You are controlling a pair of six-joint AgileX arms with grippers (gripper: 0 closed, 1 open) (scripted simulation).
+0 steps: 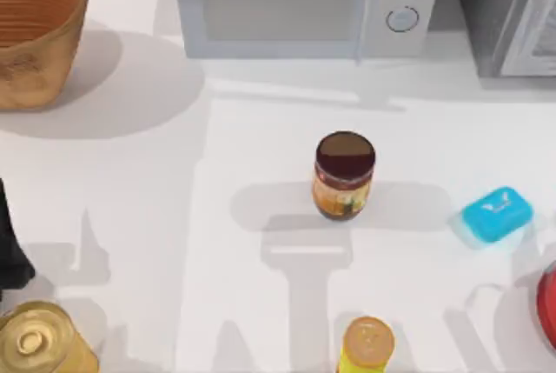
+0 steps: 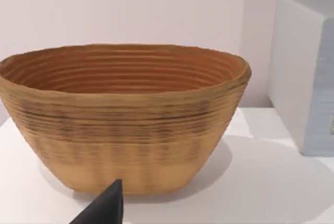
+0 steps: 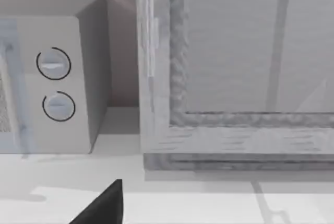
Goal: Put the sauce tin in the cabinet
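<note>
No words, brand names or numbers can be read anywhere. The sauce tin standing mid-desk carries an orange-brown printed label around its side, but the print is too blurred to make out. The blue box at the right of the desk bears a small white mark on its top, not readable as letters. The microwave at the far edge has two round knobs with no legible markings beside them.

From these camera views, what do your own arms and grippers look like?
Little shows. A matte black, wedge-shaped left gripper fingertip pokes in before the woven basket; a matching black right gripper fingertip faces the cabinet. A black left arm segment sits at the table's left edge. No cables or markings visible.
</note>
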